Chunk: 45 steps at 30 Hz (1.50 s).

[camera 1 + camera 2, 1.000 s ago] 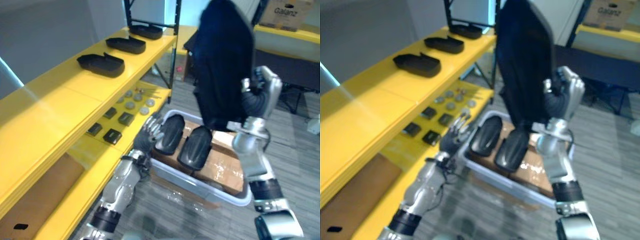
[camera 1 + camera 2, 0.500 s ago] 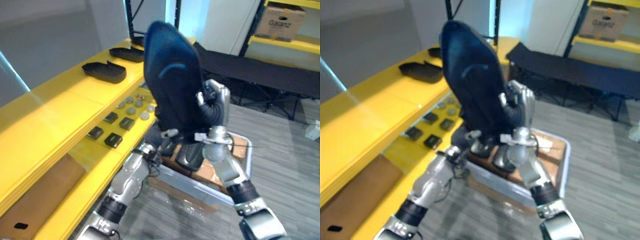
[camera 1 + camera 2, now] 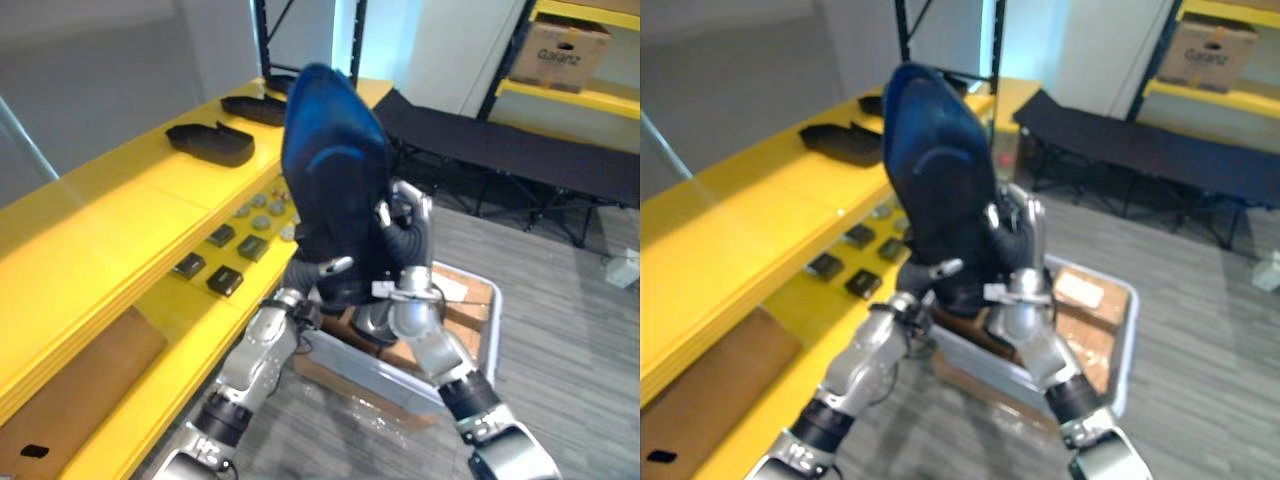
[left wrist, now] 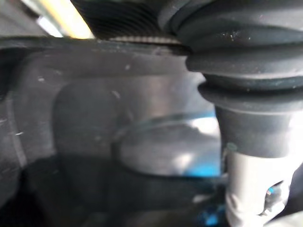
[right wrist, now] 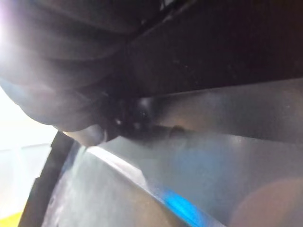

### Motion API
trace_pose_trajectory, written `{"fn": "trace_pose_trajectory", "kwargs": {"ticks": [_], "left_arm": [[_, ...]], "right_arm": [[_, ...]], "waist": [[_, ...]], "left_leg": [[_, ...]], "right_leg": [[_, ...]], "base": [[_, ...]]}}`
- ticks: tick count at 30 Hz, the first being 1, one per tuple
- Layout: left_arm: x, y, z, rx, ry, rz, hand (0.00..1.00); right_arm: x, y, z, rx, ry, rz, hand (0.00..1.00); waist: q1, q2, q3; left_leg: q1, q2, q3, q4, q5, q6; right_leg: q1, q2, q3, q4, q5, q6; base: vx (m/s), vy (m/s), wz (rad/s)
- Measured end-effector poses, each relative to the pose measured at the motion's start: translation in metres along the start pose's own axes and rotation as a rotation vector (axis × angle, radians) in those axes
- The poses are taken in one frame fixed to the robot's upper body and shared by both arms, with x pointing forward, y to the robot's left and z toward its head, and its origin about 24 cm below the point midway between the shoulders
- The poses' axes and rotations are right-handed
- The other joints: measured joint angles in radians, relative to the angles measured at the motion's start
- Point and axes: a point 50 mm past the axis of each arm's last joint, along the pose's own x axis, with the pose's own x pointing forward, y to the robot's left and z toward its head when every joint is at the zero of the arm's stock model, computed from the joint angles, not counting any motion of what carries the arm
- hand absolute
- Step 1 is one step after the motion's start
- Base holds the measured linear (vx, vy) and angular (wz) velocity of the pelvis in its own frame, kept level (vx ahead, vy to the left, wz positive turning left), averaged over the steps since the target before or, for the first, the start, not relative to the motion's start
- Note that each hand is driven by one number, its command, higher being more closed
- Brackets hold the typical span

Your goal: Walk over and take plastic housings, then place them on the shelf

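Note:
A large dark plastic housing (image 3: 335, 170) stands upright in the air between the yellow shelf (image 3: 120, 200) and the grey bin (image 3: 492, 325). My right hand (image 3: 408, 230) is shut on its right edge, fingers curled round the rim. My left hand (image 3: 310, 278) is up against the housing's lower left part, mostly hidden behind it. Both wrist views show the housing's dark surface from very close. Three more housings (image 3: 212, 143) (image 3: 255, 106) lie on the shelf's top level.
The bin sits on the floor with a cardboard piece (image 3: 452, 300) inside. Small dark and round parts (image 3: 226, 280) lie on the shelf's lower level, and a brown board (image 3: 75, 385) lies nearer. A black cot (image 3: 500, 150) stands behind.
My right hand has carried the housing left and lower, from above the bin toward the shelf. My left hand rose from the bin to the housing's underside. The camera shifted too.

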Motion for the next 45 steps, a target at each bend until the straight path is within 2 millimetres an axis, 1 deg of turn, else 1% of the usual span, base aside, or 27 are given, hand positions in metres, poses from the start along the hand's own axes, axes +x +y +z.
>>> {"fn": "trace_pose_trajectory", "kwargs": {"ticks": [4,5,8,12,13,17,18,21,22,24,26,28,29,31,32,33,34,35,36,37,38,40,41,42,43,44,45], "left_arm": [[0.0,0.005,-0.004,-0.002,0.006,0.046,1.0],[-0.001,0.007,-0.005,-0.004,0.005,0.063,1.0],[-0.004,0.01,-0.007,-0.024,-0.006,0.079,1.0],[-0.004,0.01,-0.006,-0.052,-0.011,0.079,1.0],[-0.004,0.01,-0.006,-0.055,-0.01,0.078,1.0],[-0.005,0.011,-0.006,-0.059,-0.022,0.078,1.0],[-0.005,0.011,-0.004,-0.059,-0.037,0.086,1.0],[-0.006,0.013,0.001,-0.007,-0.098,0.132,1.0],[-0.007,0.014,0.006,0.034,-0.135,0.167,1.0],[-0.008,0.014,0.016,0.14,-0.215,0.224,1.0],[-0.011,0.009,0.029,0.213,-0.306,0.259,1.0],[-0.015,0.004,0.04,0.263,-0.383,0.286,1.0],[-0.018,0.001,0.045,0.327,-0.429,0.311,1.0],[-0.02,0.003,0.048,0.409,-0.461,0.351,1.0],[-0.024,0.009,0.05,0.503,-0.497,0.419,1.0],[-0.027,0.013,0.053,0.54,-0.516,0.45,1.0],[-0.033,0.02,0.058,0.592,-0.549,0.507,1.0],[-0.038,0.025,0.064,0.641,-0.586,0.554,1.0],[-0.041,0.026,0.067,0.665,-0.606,0.572,1.0],[-0.048,0.03,0.073,0.71,-0.638,0.608,1.0],[-0.05,0.032,0.074,0.73,-0.647,0.623,1.0],[-0.059,0.041,0.071,0.778,-0.623,0.671,1.0],[-0.062,0.045,0.069,0.79,-0.608,0.684,1.0],[-0.068,0.05,0.061,0.792,-0.566,0.701,1.0],[-0.071,0.053,0.058,0.793,-0.548,0.709,1.0],[-0.073,0.056,0.052,0.769,-0.518,0.713,1.0],[-0.077,0.059,0.044,0.716,-0.473,0.719,1.0]], "right_arm": [[-0.009,0.004,-0.003,0.025,0.025,0.017,1.0],[-0.014,0.007,-0.003,0.041,0.036,0.022,1.0],[-0.018,0.011,-0.001,0.059,0.036,0.02,1.0],[-0.02,0.01,0.0,0.091,0.033,0.018,1.0],[-0.021,0.01,0.0,0.096,0.033,0.018,0.0],[-0.029,0.011,0.0,0.143,0.036,0.05,0.0],[-0.033,0.017,0.001,0.181,0.05,0.119,0.0],[-0.044,0.02,-0.003,0.228,0.104,0.185,0.0],[-0.051,0.021,-0.006,0.227,0.124,0.214,0.0],[-0.056,0.021,-0.008,0.251,0.154,0.236,0.0],[-0.053,0.018,-0.005,0.287,0.157,0.245,0.0],[-0.047,0.009,0.005,0.345,0.121,0.222,0.0],[-0.037,-0.003,0.016,0.371,0.059,0.179,0.0],[-0.025,-0.023,0.021,0.349,0.003,0.08,0.0],[-0.016,-0.049,0.02,0.291,-0.032,-0.046,0.0],[-0.013,-0.061,0.018,0.266,-0.037,-0.1,0.0],[-0.012,-0.084,0.011,0.208,-0.031,-0.189,0.0],[-0.016,-0.106,0.003,0.176,-0.003,-0.27,0.0],[-0.019,-0.117,-0.001,0.166,0.014,-0.307,0.0],[-0.027,-0.136,-0.009,0.17,0.053,-0.38,0.0],[-0.032,-0.145,-0.013,0.172,0.073,-0.416,0.0],[-0.051,-0.173,-0.023,0.233,0.132,-0.507,0.0],[-0.056,-0.178,-0.024,0.261,0.142,-0.521,0.0],[-0.069,-0.189,-0.029,0.327,0.165,-0.563,0.0],[-0.076,-0.192,-0.033,0.346,0.182,-0.587,0.0],[-0.09,-0.197,-0.04,0.364,0.229,-0.625,0.0],[-0.114,-0.2,-0.053,0.372,0.333,-0.674,0.0]], "waist": [[-0.001,-0.002,-0.002],[-0.003,-0.007,-0.007],[-0.007,-0.018,-0.013],[-0.008,-0.018,-0.014],[-0.008,-0.018,-0.014],[-0.012,-0.018,-0.014],[-0.016,-0.019,-0.014],[-0.017,-0.03,-0.021],[-0.016,-0.035,-0.025],[-0.017,-0.042,-0.03],[-0.019,-0.043,-0.03],[-0.02,-0.043,-0.03],[-0.021,-0.043,-0.03],[-0.023,-0.043,-0.03],[-0.028,-0.043,-0.031],[-0.031,-0.043,-0.031],[-0.037,-0.042,-0.031],[-0.047,-0.039,-0.033],[-0.053,-0.037,-0.034],[-0.059,-0.032,-0.038],[-0.061,-0.028,-0.042],[-0.082,-0.005,-0.049],[-0.087,0.0,-0.051],[-0.103,0.011,-0.056],[-0.107,0.014,-0.056],[-0.111,0.016,-0.055],[-0.116,0.016,-0.055]], "left_leg": [[0.0,0.005,0.002,0.0,0.0,0.0],[0.0,0.009,0.002,0.0,0.0,0.0],[0.0,0.013,0.001,-0.001,0.0,-0.002],[0.001,0.013,0.002,-0.001,0.0,-0.002],[0.001,0.013,0.002,-0.001,0.0,-0.002],[0.001,0.013,0.002,-0.001,0.001,-0.002],[0.001,0.014,0.002,-0.001,0.001,-0.002],[0.0,0.016,0.002,-0.002,0.001,-0.002],[0.0,0.017,0.002,-0.004,0.0,-0.005],[0.002,0.016,0.003,-0.006,0.0,-0.005],[0.004,0.015,0.003,-0.009,0.0,-0.005],[0.006,0.015,0.004,-0.013,0.002,-0.007],[0.008,0.015,0.006,-0.014,0.002,-0.007],[0.016,0.015,0.012,-0.019,0.002,-0.008],[0.028,0.015,0.02,-0.032,0.005,-0.011],[0.032,0.015,0.023,-0.035,0.006,-0.011],[0.041,0.016,0.034,-0.041,0.006,-0.011],[0.041,0.016,0.038,-0.049,0.006,-0.012],[0.041,0.016,0.039,-0.051,0.006,-0.012],[0.041,0.017,0.049,-0.059,0.006,-0.012],[0.042,0.018,0.061,-0.068,0.007,-0.013],[0.052,0.018,0.071,-0.08,0.009,-0.016],[0.058,0.02,0.078,-0.088,0.01,-0.017],[0.064,0.023,0.092,-0.104,0.011,-0.019],[0.065,0.023,0.093,-0.109,0.012,-0.021],[0.072,0.025,0.098,-0.116,0.014,-0.024],[0.075,0.027,0.103,-0.127,0.016,-0.025]], "right_leg": [[0.0,0.005,0.003,-0.002,-0.003,-0.006],[0.0,0.01,0.003,-0.004,-0.003,-0.006],[0.0,0.014,0.003,-0.006,-0.002,-0.004],[0.0,0.014,0.003,-0.006,-0.002,-0.003],[0.0,0.014,0.003,-0.006,-0.002,-0.003],[0.0,0.014,0.003,-0.007,-0.001,-0.003],[0.0,0.015,0.003,-0.008,-0.001,-0.003],[0.0,0.017,0.003,-0.011,0.0,-0.003],[0.0,0.019,0.002,-0.011,0.0,-0.004],[0.0,0.018,0.002,-0.011,0.0,-0.004],[0.0,0.018,0.002,-0.01,0.0,-0.004],[-0.001,0.018,0.002,-0.009,0.0,-0.004],[-0.001,0.018,0.003,-0.009,0.0,-0.004],[-0.001,0.018,0.007,-0.006,0.0,-0.004],[0.0,0.018,0.012,-0.004,0.0,-0.004],[0.0,0.018,0.015,-0.004,0.0,-0.004],[-0.001,0.019,0.028,-0.004,0.0,-0.004],[-0.002,0.019,0.032,-0.004,-0.001,-0.005],[-0.003,0.019,0.032,-0.004,-0.002,-0.006],[-0.013,0.021,0.037,-0.004,-0.002,-0.007],[-0.021,0.022,0.046,-0.004,-0.002,-0.007],[-0.027,0.024,0.061,-0.004,-0.002,-0.007],[-0.028,0.026,0.064,-0.004,-0.002,-0.007],[-0.037,0.031,0.079,-0.007,-0.002,-0.007],[-0.037,0.032,0.08,-0.009,-0.002,-0.007],[-0.038,0.035,0.083,-0.012,-0.002,-0.007],[-0.038,0.038,0.086,-0.017,-0.002,-0.007]], "base": [[0.0,0.0,0.0],[0.0,0.0,0.0],[0.0,0.0,0.0],[0.0,0.0,0.0],[0.0,0.0,0.0],[0.0,0.0,0.0],[0.0,0.0,0.0],[0.0,0.0,0.0],[0.0,0.0,0.0],[0.0,0.0,0.0],[0.0,0.0,0.0],[0.0,0.0,0.0],[0.0,0.0,-0.04],[0.0,0.003,-0.1],[0.0,0.009,-0.14],[-0.01,0.015,-0.21],[-0.02,0.016,-0.19],[-0.01,0.016,-0.15],[-0.01,0.014,-0.13],[0.0,0.009,-0.16],[0.03,0.021,-0.26],[0.05,0.021,-0.2],[0.04,0.011,-0.24],[0.05,0.01,-0.22],[0.04,0.006,-0.21],[0.05,0.003,-0.1],[0.05,-0.002,-0.11]]}}
